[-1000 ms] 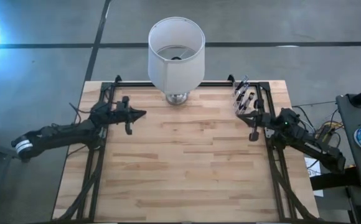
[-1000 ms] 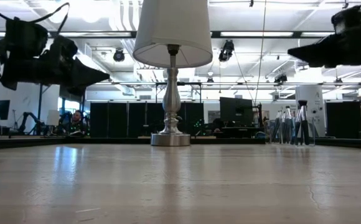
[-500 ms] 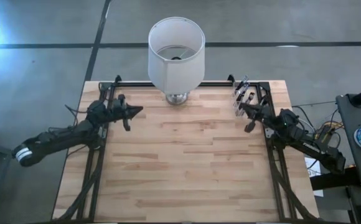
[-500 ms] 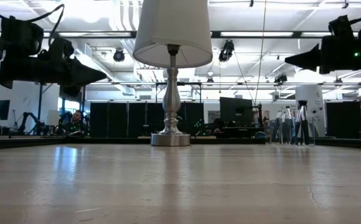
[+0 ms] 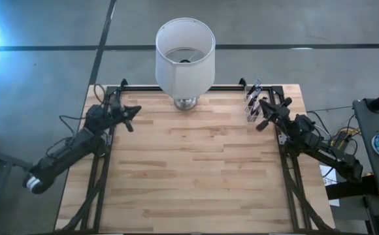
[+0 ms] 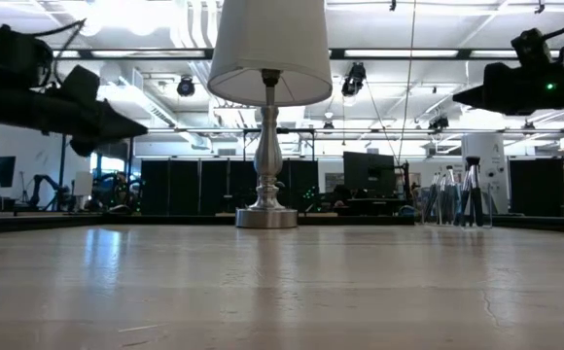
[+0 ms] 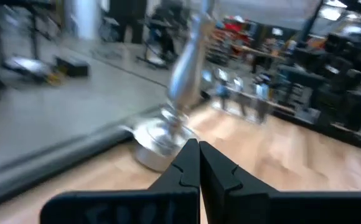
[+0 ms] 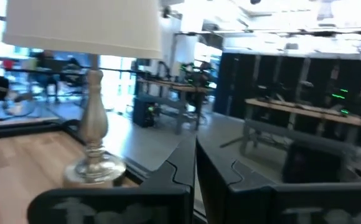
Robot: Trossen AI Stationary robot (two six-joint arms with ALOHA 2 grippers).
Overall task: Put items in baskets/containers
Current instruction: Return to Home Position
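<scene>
High view: shade [image 5: 185, 52] hides the back of the lamp base [image 5: 187, 103], its front part shows. Brushes [image 5: 254, 99] are too small to count or tell apart.

Low view: shade is clipped by the top edge. Left gripper [image 6: 138, 126] runs off the left edge and right gripper [image 6: 460, 96] off the right, both just dark silhouettes. Cup [image 6: 455, 206] is tiny against the dark background, its walls barely readable and how many brushes it holds unreadable.

Left wrist view: whole frame smeared. Lamp stem [image 7: 187, 74] and base are soft, shade is cut at the top, and the pale shapes behind the lamp are unidentifiable.

Right wrist view: shade top is clipped, room behind is soft.
</scene>
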